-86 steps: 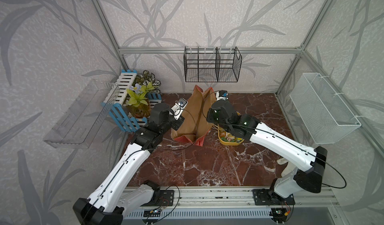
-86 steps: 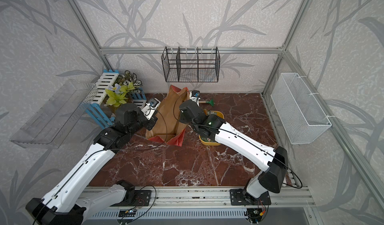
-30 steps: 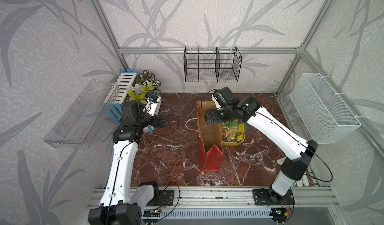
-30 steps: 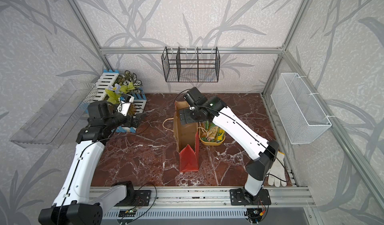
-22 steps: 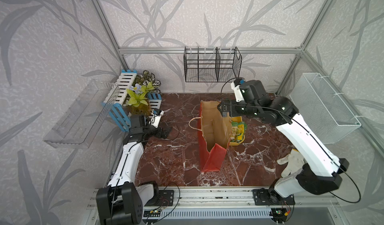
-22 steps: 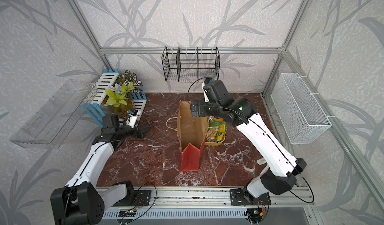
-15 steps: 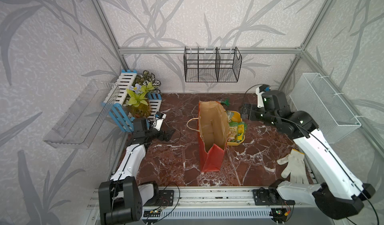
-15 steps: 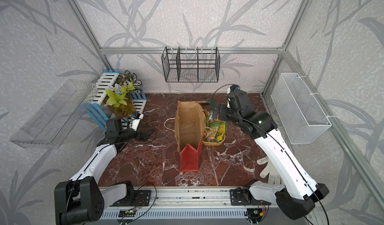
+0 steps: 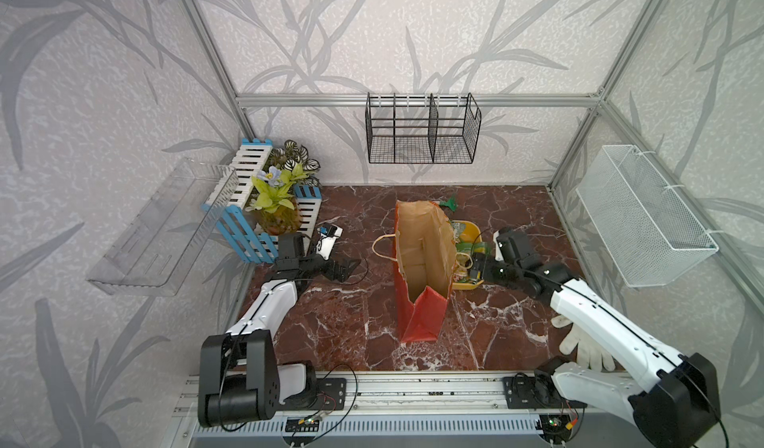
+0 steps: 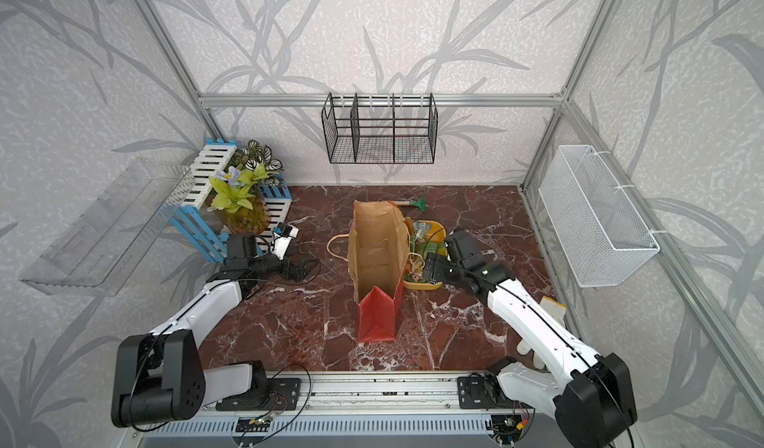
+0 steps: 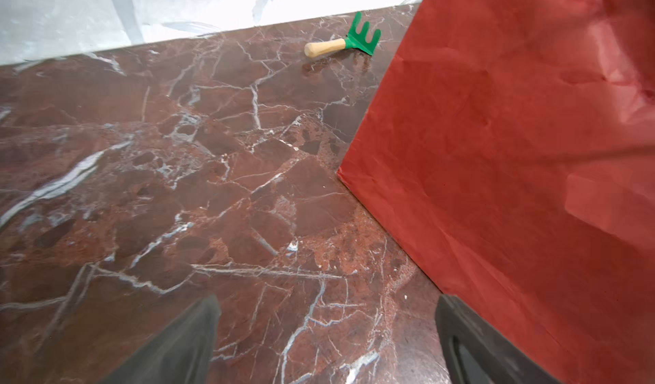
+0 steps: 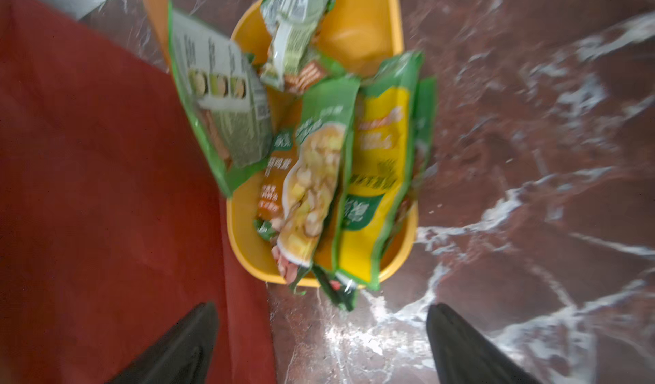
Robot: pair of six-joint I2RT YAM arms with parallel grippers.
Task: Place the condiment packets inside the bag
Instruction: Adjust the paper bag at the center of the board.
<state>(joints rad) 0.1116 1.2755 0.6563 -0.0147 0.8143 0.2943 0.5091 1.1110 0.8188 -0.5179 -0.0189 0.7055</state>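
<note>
**Left gripper** (image 9: 343, 268): the fingers are spread wide with nothing between them, low over bare marble (image 11: 177, 187). The bag (image 11: 514, 152) stands ahead of them and off to one side. In the wrist view its bottom edge runs just past one fingertip, and contact cannot be judged there. In both top views the fingers sit clear of the bag wall. The handle (image 9: 380, 247) loop sticks out from the bag's upper rim toward them, above the marble. Straight ahead of the fingers, open marble runs to the back wall, where a rake (image 11: 342, 44) lies.

**Right gripper** (image 12: 322, 309): the fingers are spread wide and hold nothing. The wrist view is blurred.
- The packets (image 12: 319, 173) are directly ahead of the fingertips, standing on edge in the tub (image 12: 361, 28), outside the bag.
- Several packet ends poke over the near rim toward the fingers.
- One green packet leans out over the rim on the bag side.
- One finger sits in front of the bag's red wall, and the other is over open marble.

**Edges:** the bag wall runs just beside the tub's long edge, and any gap is too narrow to see. On the tub's other side the marble is bare.

**Bag:** it stands upright between the two grippers in both top views, mouth open upward and brown lining showing. A glove (image 9: 578, 342) lies well behind the right fingers, beside the arm.
</note>
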